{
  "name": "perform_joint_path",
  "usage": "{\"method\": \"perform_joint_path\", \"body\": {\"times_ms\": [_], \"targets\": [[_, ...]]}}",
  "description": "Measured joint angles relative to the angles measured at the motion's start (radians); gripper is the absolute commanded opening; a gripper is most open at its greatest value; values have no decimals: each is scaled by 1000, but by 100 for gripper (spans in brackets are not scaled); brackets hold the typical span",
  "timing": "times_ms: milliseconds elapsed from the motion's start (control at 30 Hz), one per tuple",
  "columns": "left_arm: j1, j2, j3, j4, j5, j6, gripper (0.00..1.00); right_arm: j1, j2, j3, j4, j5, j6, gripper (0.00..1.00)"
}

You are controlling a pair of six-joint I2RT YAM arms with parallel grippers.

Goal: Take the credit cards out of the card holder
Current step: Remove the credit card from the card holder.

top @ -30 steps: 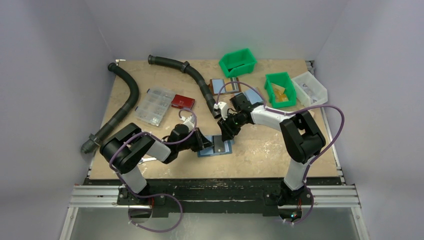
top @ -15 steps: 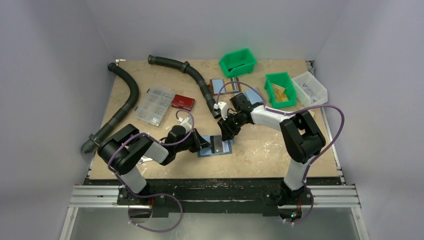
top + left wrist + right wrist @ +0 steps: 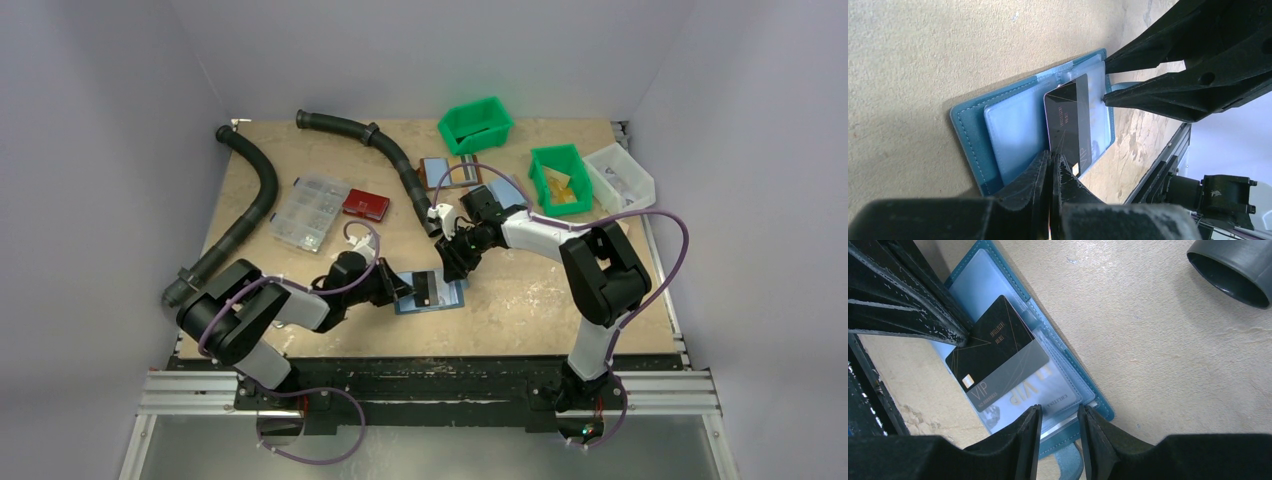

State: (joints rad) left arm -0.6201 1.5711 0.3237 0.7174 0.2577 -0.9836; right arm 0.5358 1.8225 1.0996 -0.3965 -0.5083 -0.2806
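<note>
The teal-blue card holder (image 3: 447, 301) lies open on the table, its light-blue pockets up (image 3: 1013, 125) (image 3: 1048, 335). A black credit card (image 3: 429, 287) (image 3: 1070, 120) (image 3: 993, 350) sticks partway out of a pocket. My left gripper (image 3: 408, 290) (image 3: 1052, 160) (image 3: 965, 336) is shut on that card's edge. My right gripper (image 3: 455, 268) (image 3: 1059, 412) (image 3: 1105, 82) stands open, its tips down on the pocket stack at the holder's far side. A second card marked VIP (image 3: 1033, 385) shows inside a clear pocket.
Two black hoses (image 3: 255, 200) (image 3: 385, 150) lie at the back left, one end near the holder (image 3: 1233, 270). A clear organiser box (image 3: 310, 210), a red box (image 3: 365, 203), two green bins (image 3: 475, 125) (image 3: 558, 178), a clear bin (image 3: 620, 175) and other holders (image 3: 435, 170) stand behind.
My left arm has drawn back to the left, and the black card has slid a little further out of its pocket. The right arm has stayed in place.
</note>
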Motion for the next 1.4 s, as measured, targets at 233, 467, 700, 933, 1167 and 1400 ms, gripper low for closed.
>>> {"method": "perform_joint_path", "body": {"times_ms": [233,467,700,933,1167,1400], "targets": [[10,21,-19,74,34,-26,33,0,0,0,0,0,-2,43],[18,71,-36,195,73,-76,40,0,0,0,-2,0,-9,43],[18,130,-43,288,82,-128,28,0,0,0,-3,0,-16,42],[19,230,-58,409,83,-194,0,0,0,0,-3,0,-16,42],[26,229,-82,446,79,-197,0,0,0,0,-3,-3,-18,43],[29,-66,-68,93,-13,-21,0,-2,-3,12,-43,-10,-93,46]]}}
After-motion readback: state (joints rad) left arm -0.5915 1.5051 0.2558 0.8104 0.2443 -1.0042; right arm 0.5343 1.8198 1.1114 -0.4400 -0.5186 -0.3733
